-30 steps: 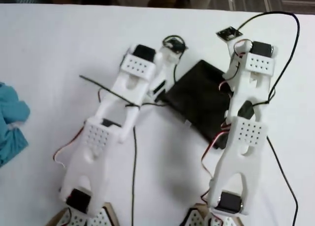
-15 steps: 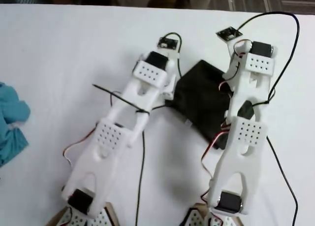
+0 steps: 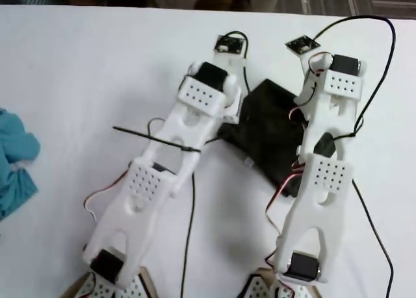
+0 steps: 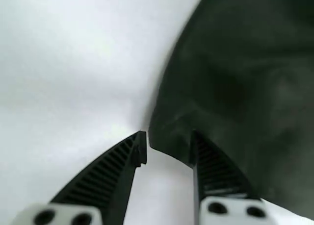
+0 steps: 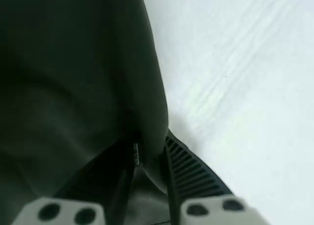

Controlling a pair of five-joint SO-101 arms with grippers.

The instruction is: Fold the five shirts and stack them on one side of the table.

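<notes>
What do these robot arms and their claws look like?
The left arm and right arm are white plastic with hole-dotted panels, black motors at the joints and red and black cables. The left claw and right claw have black ribbed fingers on white bases.

Black shirt point(image 3: 266, 132) obstructs table point(image 3: 78, 71) centre; free room toward blue shirt point(image 3: 13, 161).

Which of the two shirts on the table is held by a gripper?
The black cloth shirt: the right gripper pinches its edge. The crumpled teal shirt lies apart at the edge of the white table.
</notes>
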